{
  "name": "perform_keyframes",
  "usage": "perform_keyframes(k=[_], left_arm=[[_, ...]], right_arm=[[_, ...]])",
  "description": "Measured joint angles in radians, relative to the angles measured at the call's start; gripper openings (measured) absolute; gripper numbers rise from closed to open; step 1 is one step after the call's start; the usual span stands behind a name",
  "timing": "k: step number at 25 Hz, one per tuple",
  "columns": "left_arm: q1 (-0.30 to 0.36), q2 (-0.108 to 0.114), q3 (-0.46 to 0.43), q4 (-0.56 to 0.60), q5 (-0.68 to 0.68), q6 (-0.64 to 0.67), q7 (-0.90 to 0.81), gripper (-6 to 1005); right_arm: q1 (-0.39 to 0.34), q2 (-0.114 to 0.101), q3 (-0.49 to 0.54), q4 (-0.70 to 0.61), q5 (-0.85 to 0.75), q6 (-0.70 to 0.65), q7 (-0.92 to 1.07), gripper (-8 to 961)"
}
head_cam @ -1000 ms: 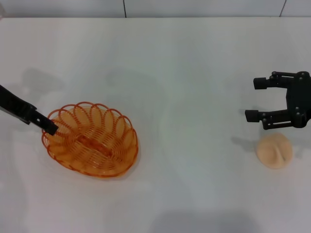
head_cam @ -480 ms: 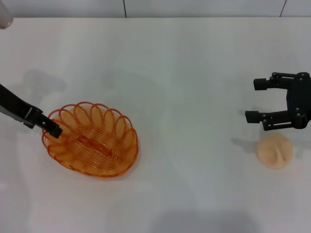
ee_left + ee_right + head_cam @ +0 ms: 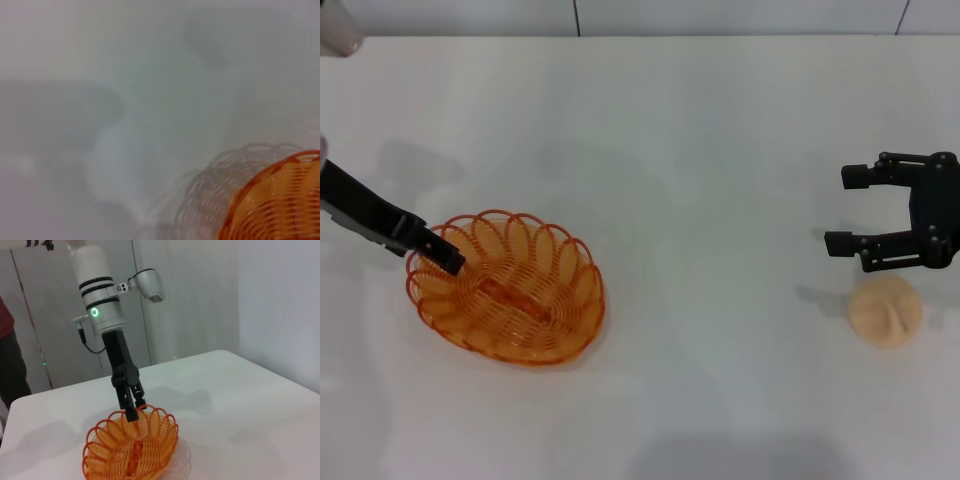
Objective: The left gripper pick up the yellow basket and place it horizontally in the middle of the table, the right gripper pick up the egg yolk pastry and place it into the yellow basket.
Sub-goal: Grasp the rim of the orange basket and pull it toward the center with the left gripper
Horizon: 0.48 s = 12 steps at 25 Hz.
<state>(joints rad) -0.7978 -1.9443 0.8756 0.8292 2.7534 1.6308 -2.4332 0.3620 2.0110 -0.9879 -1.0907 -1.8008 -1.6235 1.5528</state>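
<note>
Orange wire of the basket (image 3: pixel 507 288) lay on the table (image 3: pixel 700 180) toward the robot's left side, oval and upright, not yet moved to the middle. Over the preceding second the left gripper (image 3: pixel 448 260) had crept a little farther in over the basket's left rim, its tip now inside the looped edge; the basket itself had not shifted. This was judged to be the closing approach for a rim grasp, with lifting still to come.

The head view gave only a dark bar for the left gripper. The right wrist view showed more: the left gripper (image 3: pixel 133 410) hung steeply from a silver cylinder with a green ring light, its fingers set wide apart, seemingly astride the basket's (image 3: pixel 131 447) far rim; they did not yet pinch the wire. The left wrist view showed only a corner of the basket (image 3: pixel 280 200) and its shadow.

The right gripper (image 3: pixel 847 208) hovered with jaws wide, beside and apart from the pastry (image 3: pixel 887 310), which rested on the table at the robot's right, seen only in the head view.
</note>
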Motion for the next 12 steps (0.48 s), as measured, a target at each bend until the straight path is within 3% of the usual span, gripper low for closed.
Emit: perform_keyframes(k=[12], left_arm=[[-0.013,-0.004,0.011,-0.056,-0.002,-0.022,0.002,837]], right_arm=[[-0.006,0.000,0.000,0.000,0.000,-0.005,-0.001,871]])
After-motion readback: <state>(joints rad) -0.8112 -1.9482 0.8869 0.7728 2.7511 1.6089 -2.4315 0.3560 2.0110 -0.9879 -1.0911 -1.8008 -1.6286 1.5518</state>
